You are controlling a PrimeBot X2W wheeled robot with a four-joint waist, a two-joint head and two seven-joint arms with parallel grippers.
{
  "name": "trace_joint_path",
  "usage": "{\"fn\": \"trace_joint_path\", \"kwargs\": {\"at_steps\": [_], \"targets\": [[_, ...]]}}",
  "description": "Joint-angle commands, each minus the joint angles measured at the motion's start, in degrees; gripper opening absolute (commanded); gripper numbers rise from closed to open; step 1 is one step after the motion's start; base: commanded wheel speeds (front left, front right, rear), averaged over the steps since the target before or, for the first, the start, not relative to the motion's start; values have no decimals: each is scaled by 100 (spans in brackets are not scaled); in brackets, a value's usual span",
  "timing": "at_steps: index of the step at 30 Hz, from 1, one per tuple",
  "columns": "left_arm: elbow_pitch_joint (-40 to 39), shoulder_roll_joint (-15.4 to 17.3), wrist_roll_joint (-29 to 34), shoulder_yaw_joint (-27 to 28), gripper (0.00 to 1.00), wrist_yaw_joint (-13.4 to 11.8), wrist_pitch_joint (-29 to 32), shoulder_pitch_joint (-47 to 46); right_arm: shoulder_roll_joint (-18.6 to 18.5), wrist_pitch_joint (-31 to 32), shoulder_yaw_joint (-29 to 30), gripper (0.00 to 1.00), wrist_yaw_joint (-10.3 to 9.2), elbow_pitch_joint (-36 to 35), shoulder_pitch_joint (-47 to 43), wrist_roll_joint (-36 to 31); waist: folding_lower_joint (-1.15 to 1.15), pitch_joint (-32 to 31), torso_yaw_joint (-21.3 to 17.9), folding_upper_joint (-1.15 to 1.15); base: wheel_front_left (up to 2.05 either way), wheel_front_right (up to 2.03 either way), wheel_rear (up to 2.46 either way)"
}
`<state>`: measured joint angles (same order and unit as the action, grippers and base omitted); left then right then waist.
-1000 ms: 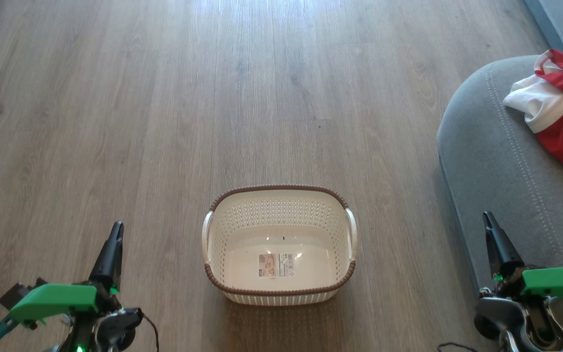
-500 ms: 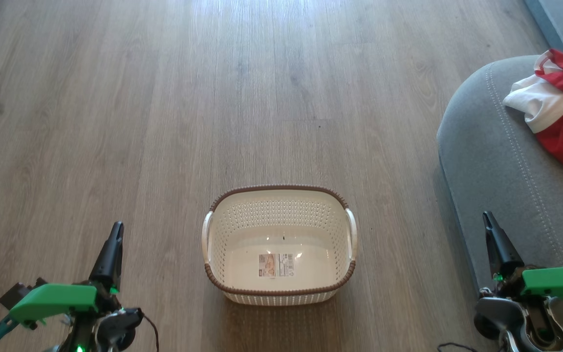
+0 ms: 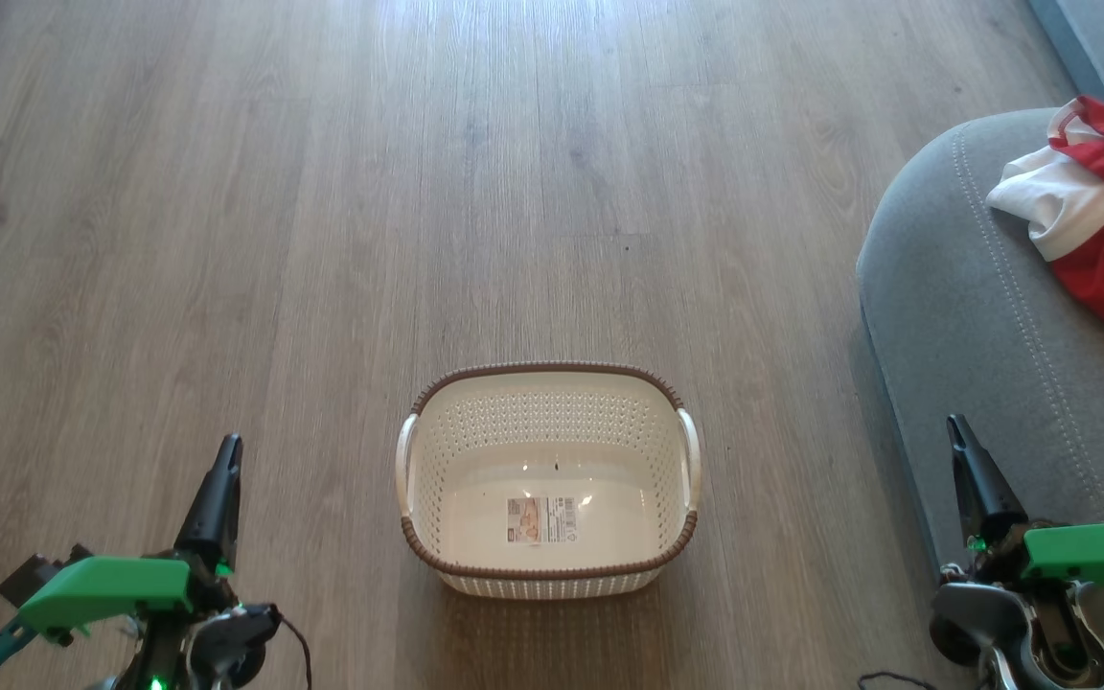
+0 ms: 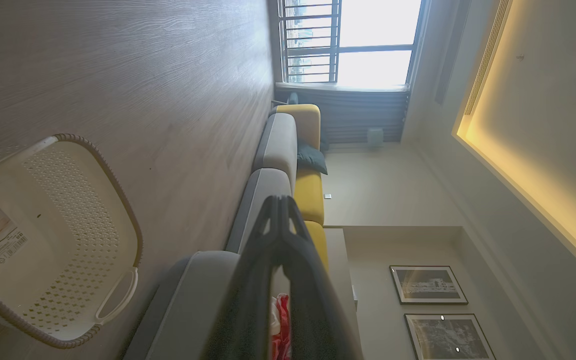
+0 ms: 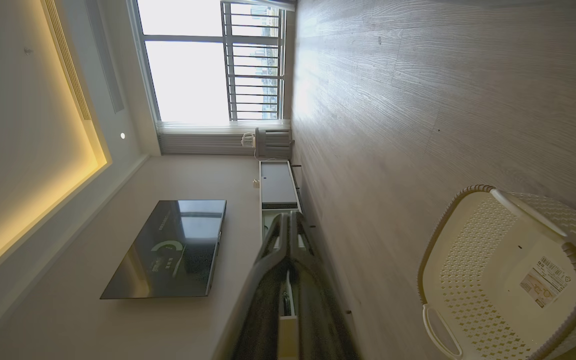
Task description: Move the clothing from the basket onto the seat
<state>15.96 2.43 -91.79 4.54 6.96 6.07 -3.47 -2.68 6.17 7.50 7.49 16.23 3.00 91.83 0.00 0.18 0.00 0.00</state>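
Note:
The cream perforated basket [image 3: 548, 479] with a brown braided rim stands on the wooden floor, holding nothing but its bottom label; it also appears as the basket [image 4: 43, 245] and the basket [image 5: 508, 280] in the wrist views. The red and white clothing [image 3: 1093, 216] lies crumpled on the grey seat [image 3: 983, 326] at the right edge; a strip of red clothing [image 4: 282, 327] peeks between the left fingers' view. My left gripper [image 3: 228, 446] rests shut at the lower left, holding nothing. My right gripper [image 3: 954, 424] is shut and holds nothing, low beside the seat's front edge.
Wooden floor [image 3: 418, 192] stretches ahead and to the left. A grey and yellow sofa [image 4: 288, 165] runs toward a window. A television [image 5: 168, 247] hangs over a low cabinet [image 5: 275, 185] on the opposite wall.

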Motion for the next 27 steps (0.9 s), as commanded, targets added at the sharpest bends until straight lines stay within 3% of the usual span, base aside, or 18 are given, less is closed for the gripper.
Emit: {"fn": "trace_joint_path", "kwargs": {"at_steps": [1,27], "targets": [[-191,44,-38,197,0,53,41,-272,-20,31,-99,0,0,-221,318,34,0,0,0,0,0,0,0],[-191,44,-39,197,0,53,41,-272,-20,31,-99,0,0,-221,318,34,0,0,0,0,0,0,0]]}}
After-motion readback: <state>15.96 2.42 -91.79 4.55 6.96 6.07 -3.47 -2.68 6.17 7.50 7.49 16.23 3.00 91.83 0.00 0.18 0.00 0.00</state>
